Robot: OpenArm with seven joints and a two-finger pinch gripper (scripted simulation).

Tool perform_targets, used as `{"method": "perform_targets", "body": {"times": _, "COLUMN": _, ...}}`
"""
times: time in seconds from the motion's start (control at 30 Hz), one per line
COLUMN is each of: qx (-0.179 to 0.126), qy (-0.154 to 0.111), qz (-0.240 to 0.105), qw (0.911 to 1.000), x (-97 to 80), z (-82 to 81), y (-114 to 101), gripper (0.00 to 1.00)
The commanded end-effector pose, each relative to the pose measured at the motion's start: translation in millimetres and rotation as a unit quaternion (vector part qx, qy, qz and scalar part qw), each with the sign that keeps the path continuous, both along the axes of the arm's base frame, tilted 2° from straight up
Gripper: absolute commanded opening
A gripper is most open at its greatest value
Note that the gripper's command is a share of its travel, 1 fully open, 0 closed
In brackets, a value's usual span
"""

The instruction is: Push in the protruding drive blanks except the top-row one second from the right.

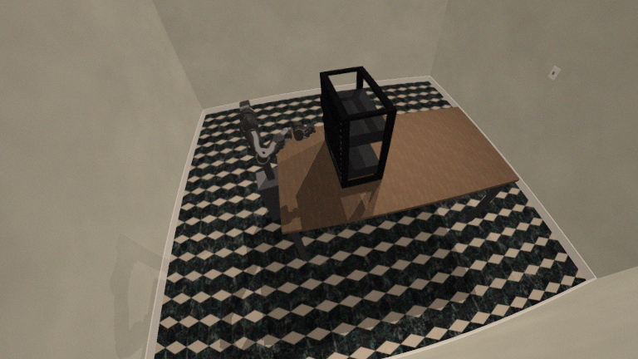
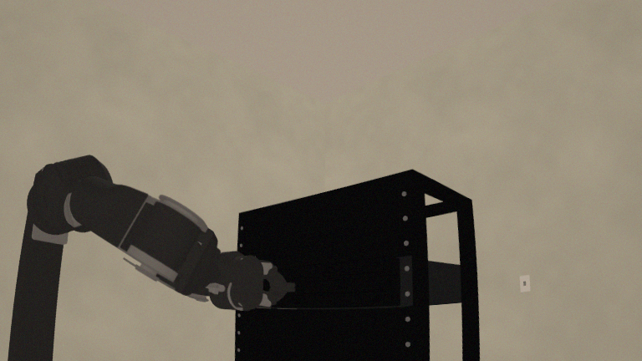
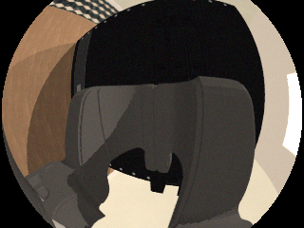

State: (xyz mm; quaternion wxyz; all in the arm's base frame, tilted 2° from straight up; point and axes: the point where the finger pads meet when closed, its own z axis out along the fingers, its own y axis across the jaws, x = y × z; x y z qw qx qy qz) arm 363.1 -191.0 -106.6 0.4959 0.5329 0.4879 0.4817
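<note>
1. Drive blanks on the storage chassis (image 2: pixel 331 281) front, mid-height in the black rack (image 2: pixel 442 196); individual blanks lost in shadow, none separable here.
2. Likely rigid, short-travel sliders ending in a latch; best met square on the face with a fingertip push, never gripped.
3. Tall, open-framed rack standing on the wooden table (image 1: pixel 447 148); probably prone to sliding or tipping under a hard shove.
4. Gripper (image 2: pixel 283 287) fully closed, holding nothing, tips short of the chassis front.
5. No brands, labels or legible writing anywhere.
</note>
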Motion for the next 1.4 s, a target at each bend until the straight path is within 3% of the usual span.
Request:
{"method": "perform_targets", "body": {"times": 0.0, "qx": -0.004, "qy": -0.004, "qz": -0.011, "qw": 0.9999, "x": -2.6, "z": 3.8, "y": -0.9, "gripper": 0.00}}
{"method": "perform_targets", "body": {"times": 0.53, "qx": -0.004, "qy": -0.001, "qz": -0.013, "qw": 0.9999, "x": -11.8, "z": 0.0, "y": -11.1, "gripper": 0.00}}
{"method": "perform_targets", "body": {"times": 0.97, "qx": -0.003, "qy": -0.004, "qz": -0.013, "qw": 0.9999, "x": -23.7, "z": -20.3, "y": -110.0, "gripper": 0.00}}
{"method": "perform_targets", "body": {"times": 1.37, "qx": -0.003, "qy": -0.004, "qz": -0.013, "qw": 0.9999, "x": -21.5, "z": -22.1, "y": -117.8, "gripper": 0.00}}
